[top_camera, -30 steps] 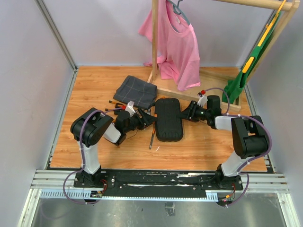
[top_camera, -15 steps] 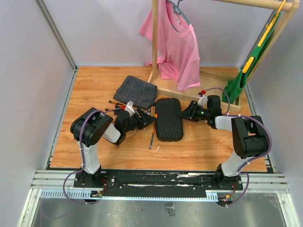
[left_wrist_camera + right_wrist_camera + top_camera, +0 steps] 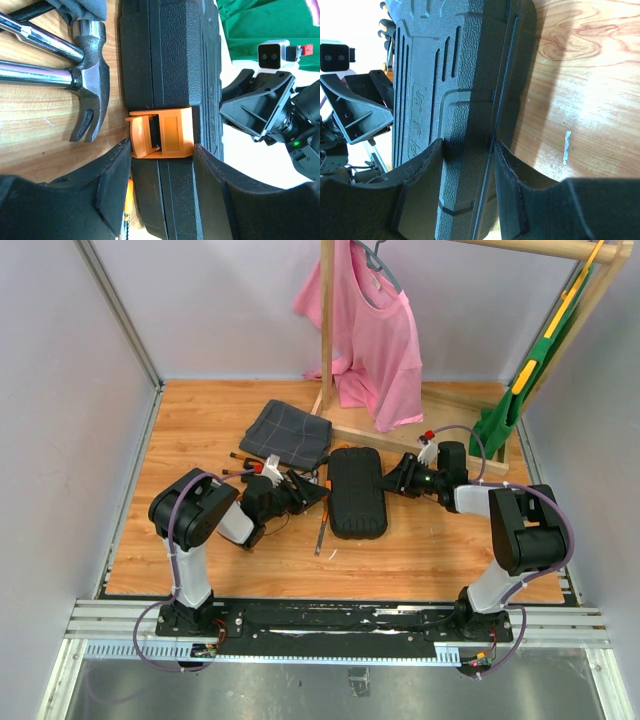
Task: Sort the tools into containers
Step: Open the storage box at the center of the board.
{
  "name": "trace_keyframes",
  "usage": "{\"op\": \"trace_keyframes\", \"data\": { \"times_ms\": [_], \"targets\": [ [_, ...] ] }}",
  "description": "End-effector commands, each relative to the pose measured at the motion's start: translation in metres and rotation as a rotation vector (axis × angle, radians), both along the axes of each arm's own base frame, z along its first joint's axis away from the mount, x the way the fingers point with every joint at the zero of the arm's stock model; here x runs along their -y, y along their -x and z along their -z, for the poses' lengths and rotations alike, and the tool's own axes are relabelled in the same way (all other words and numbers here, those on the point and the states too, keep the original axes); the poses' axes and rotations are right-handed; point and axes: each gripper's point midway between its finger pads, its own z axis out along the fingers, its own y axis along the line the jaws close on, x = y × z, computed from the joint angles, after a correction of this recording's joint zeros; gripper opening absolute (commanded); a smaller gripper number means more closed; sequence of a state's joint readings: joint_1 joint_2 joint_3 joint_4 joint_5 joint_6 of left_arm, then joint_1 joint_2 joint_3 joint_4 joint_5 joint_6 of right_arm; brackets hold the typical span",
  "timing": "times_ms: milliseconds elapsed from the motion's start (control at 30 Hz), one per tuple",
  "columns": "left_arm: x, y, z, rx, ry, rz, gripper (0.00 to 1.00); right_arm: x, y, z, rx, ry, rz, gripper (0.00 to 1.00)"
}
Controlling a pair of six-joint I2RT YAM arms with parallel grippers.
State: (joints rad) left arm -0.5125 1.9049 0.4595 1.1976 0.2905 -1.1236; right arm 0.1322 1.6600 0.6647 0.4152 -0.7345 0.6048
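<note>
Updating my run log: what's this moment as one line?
case: closed | left hand: flanking clasp | right hand: clamped on case edge | hammer: beside case

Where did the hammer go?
In the left wrist view, the hammer lies on the wooden table. Its steel head is close beside the left edge of the black case, near the orange clasp.

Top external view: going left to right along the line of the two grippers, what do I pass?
left arm's elbow → left gripper → black tool case → right gripper → right arm's elbow
</note>
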Motion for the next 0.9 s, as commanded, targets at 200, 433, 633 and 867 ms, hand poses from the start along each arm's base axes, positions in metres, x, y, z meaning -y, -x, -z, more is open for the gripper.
{"op": "trace_keyframes", "data": {
  "times_ms": [200, 433, 633, 867],
  "targets": [
    [-0.011, 0.001, 0.007, -0.022, 0.003, -0.041, 0.52, 0.027, 0.051, 0.076, -0.256, 0.205, 0.028, 0.29],
    [-0.016, 0.003, 0.013, -0.039, -0.010, -0.056, 0.52, 0.026, 0.050, 0.076, -0.252, 0.207, 0.027, 0.29],
    [-0.020, 0.005, 0.019, -0.055, -0.021, -0.071, 0.52, 0.026, 0.049, 0.075, -0.253, 0.206, 0.028, 0.29],
    [-0.025, 0.006, 0.023, -0.070, -0.033, -0.091, 0.52, 0.026, 0.050, 0.075, -0.253, 0.209, 0.026, 0.29]
  ]
}}
